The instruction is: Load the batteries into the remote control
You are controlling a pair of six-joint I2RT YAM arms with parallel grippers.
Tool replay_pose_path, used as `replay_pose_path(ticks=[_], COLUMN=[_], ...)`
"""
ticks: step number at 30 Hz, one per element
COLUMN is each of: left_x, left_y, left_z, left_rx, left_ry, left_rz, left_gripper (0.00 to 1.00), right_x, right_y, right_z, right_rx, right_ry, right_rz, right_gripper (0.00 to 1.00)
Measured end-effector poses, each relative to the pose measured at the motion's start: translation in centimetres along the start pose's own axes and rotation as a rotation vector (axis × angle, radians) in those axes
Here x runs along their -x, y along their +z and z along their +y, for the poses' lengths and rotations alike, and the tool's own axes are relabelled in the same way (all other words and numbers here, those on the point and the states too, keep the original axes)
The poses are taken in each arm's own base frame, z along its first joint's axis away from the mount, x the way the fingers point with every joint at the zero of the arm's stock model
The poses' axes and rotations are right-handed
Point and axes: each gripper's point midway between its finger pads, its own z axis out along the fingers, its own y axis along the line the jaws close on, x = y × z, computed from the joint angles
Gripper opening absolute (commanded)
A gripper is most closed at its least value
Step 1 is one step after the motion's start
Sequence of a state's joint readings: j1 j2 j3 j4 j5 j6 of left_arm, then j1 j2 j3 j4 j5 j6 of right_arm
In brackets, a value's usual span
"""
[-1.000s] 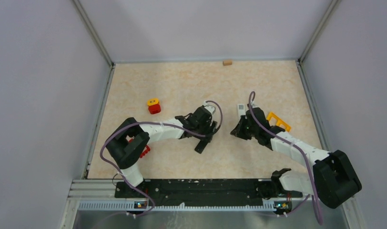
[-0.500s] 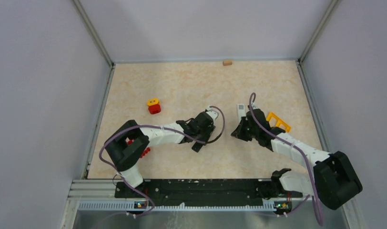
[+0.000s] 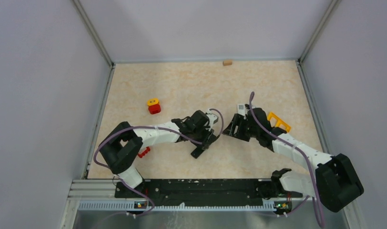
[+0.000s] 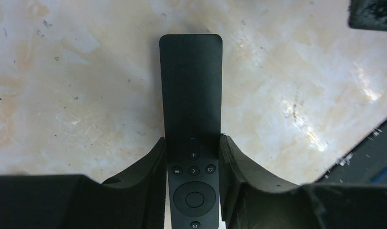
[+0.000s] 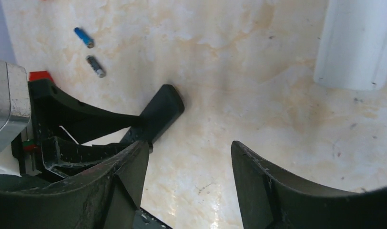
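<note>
Your remote control [image 4: 191, 95] is a slim black bar. It lies face up, with a plain matte upper stretch and, at the end nearer the left wrist camera, a round pad with small buttons above it. In that view its long axis runs straight away from the camera, plain end farthest out. From the top camera it sits on a diagonal across the middle of the worktop [image 3: 258, 81], from near-left to far-right.

Your left pincer [image 4: 192, 140] is closed on the remote control. One finger presses each long edge at the button end, and the plain half sticks out free beyond the fingertips. You cannot tell whether the bar rests flat on the worktop or is raised a little.

Your right pincer [image 5: 189, 145] stands wide apart and has hold of nothing; bare worktop shows between its fingers. It sits near the free end of the remote control, not touching it.

Two batteries show in the right wrist view, at the upper left. The blue battery [image 5: 84, 37] and the dark battery [image 5: 96, 66] are tiny cylinders lying on the worktop near each other. Both slant the same way, upper left to lower right, well apart from the right pincer.

A white bar-shaped object [image 5: 358, 43] lies at the upper right of that view.
</note>
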State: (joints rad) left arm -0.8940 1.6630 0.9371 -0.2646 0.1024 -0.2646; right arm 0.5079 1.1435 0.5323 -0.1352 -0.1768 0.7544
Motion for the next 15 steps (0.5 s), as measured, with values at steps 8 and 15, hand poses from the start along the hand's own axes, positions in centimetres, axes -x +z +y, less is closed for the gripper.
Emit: replay_pose_path(ticks=[8, 15], left_x=[3.0, 3.8], left_y=[-4.7, -5.7], left_z=[-2.7, -3.5], left_rx=[-0.172, -0.21], left_ry=[0.029, 0.047], left_rz=[-0.113, -0.151], left_gripper=[0.06, 0.06], right_x=[0.9, 1.7], right_y=[-0.2, 0.3], right_z=[3.1, 5.9], right_rx=[0.106, 0.227], right_ry=[0.101, 0.184], right_rz=[0.002, 0.008], right_gripper=[0.65, 0.5])
